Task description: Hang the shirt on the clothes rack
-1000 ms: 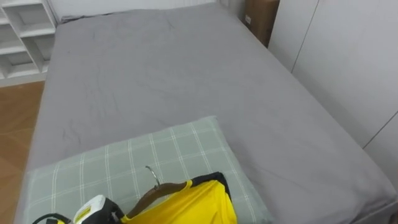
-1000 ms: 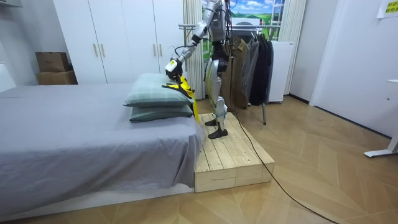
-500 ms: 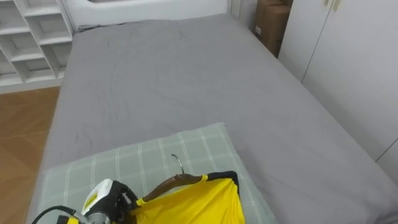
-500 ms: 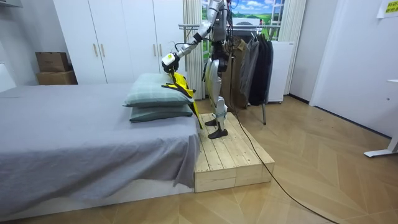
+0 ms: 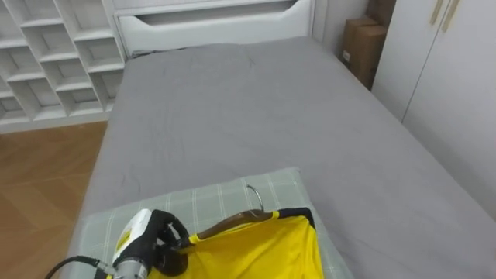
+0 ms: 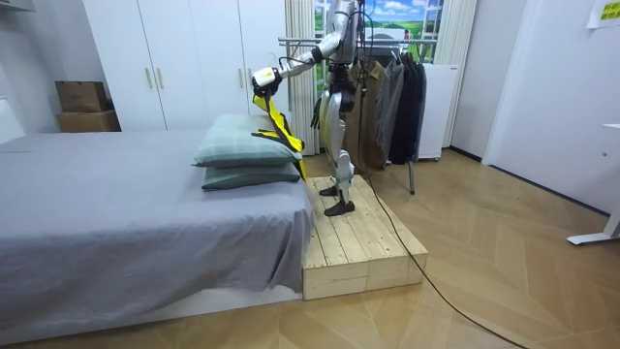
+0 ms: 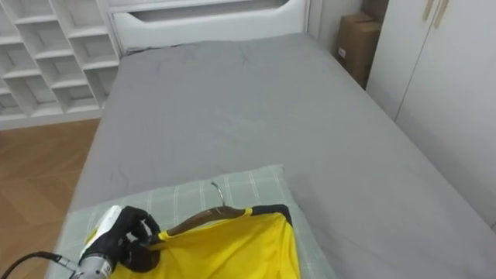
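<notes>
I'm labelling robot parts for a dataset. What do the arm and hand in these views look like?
The left hand has black fingers and a white back shell with a yellow marking. Its wrist is a short silver cylinder, and a thin black cable loops out from it. In the room view the arm looks slim and silver-grey.

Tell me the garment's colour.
The garment on the hanger is bright yellow; clearest in right eye view.
</notes>
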